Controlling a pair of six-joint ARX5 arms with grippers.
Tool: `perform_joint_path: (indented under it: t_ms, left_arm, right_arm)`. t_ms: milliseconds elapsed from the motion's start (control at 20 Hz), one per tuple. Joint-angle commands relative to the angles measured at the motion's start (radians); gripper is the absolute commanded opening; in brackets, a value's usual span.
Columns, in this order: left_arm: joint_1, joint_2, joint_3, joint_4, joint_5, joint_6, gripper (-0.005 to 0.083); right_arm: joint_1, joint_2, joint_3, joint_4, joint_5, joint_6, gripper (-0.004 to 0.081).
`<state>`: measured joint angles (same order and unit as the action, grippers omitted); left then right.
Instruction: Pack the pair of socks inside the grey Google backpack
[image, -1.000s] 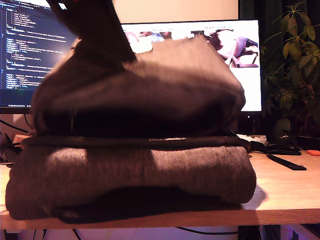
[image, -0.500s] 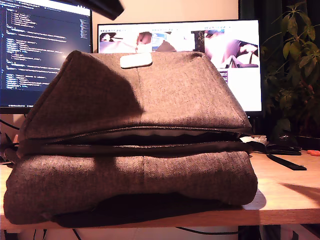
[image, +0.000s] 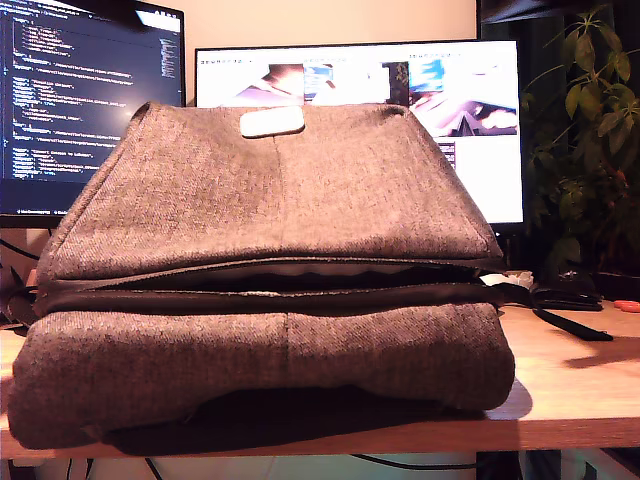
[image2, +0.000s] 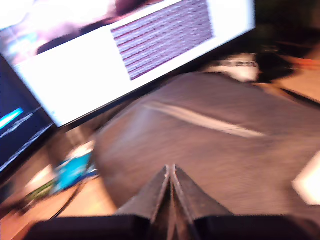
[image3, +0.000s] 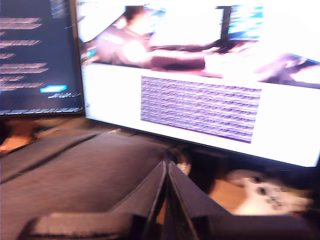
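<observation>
Backpack (image: 270, 250): grey, lying along the worktop's (image: 570, 380) front edge, mouth a narrow slit, pale tag (image: 272, 122) on top.
Socks: in no view.
Exterior view: shows only parts of both grippers, at the top edge.
Wrist views: blurred; backpack fabric, 2 monitors (image3: 210, 90) beyond.
My first gripper (image2: 170, 172): jaws pressed together, holding nothing.
My second gripper (image3: 166, 170): jaws pressed together, holding nothing.

Office desk (image: 570, 375), two monitors (image: 480, 110)
</observation>
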<state>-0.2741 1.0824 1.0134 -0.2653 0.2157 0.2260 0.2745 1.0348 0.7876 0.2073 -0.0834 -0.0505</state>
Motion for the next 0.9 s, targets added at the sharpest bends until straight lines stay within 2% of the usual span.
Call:
perform_joint_path:
  t_ms: [0,200,550,850]
  left_arm:
    - [0.024,-0.011,-0.015,0.004,0.016,-0.018,-0.0021]
    - [0.062,-0.095,-0.110,0.013,0.026,-0.038,-0.0021]
    - [0.074,-0.353,-0.336,0.024,0.014,-0.149,-0.0021]
    - [0.073,-0.544,-0.370,-0.076,0.008,-0.190,-0.0021]
  right_arm:
    - [-0.044,-0.023,0.005,-0.027,-0.032,0.001,-0.0010]
    - [-0.101,-0.076,0.005,-0.140,-0.068,-0.004,-0.0010]
    - [-0.105,-0.251,-0.003,-0.382,-0.066,-0.003,-0.0010]
    - [-0.105,-0.395,-0.015,-0.578,-0.064,0.004,-0.0010]
